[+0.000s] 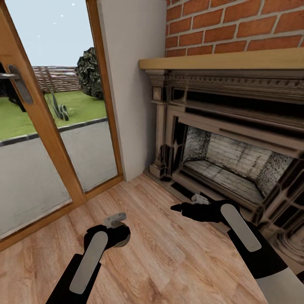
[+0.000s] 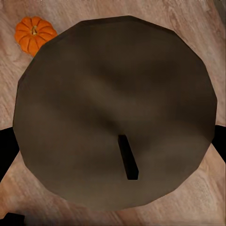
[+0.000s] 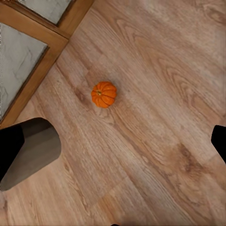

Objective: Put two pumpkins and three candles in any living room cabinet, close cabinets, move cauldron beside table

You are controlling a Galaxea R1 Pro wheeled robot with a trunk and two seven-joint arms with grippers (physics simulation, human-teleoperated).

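Closest to the robot, the left gripper (image 1: 115, 220) hangs over the wooden floor (image 1: 169, 261); its fingers are spread wide, one at either edge of the left wrist view, which is mostly blocked by a large round dark-brown shape (image 2: 115, 110) of unclear identity. Past that shape's edge a small orange pumpkin (image 2: 34, 34) lies on the floor. Beyond it, nearer the fireplace (image 1: 230, 156), the right gripper (image 1: 185, 207) hovers with its fingers spread wide, one finger (image 3: 28, 150) at either edge of its wrist view, and grasps nothing. Between them a pumpkin (image 3: 104, 94) sits on the boards, near a wooden frame. The glass door (image 1: 50, 122) stands away from the fireplace, past a white wall strip (image 1: 131, 84). Above the fireplace runs a wooden mantel (image 1: 223, 61) under a brick wall (image 1: 236, 25).
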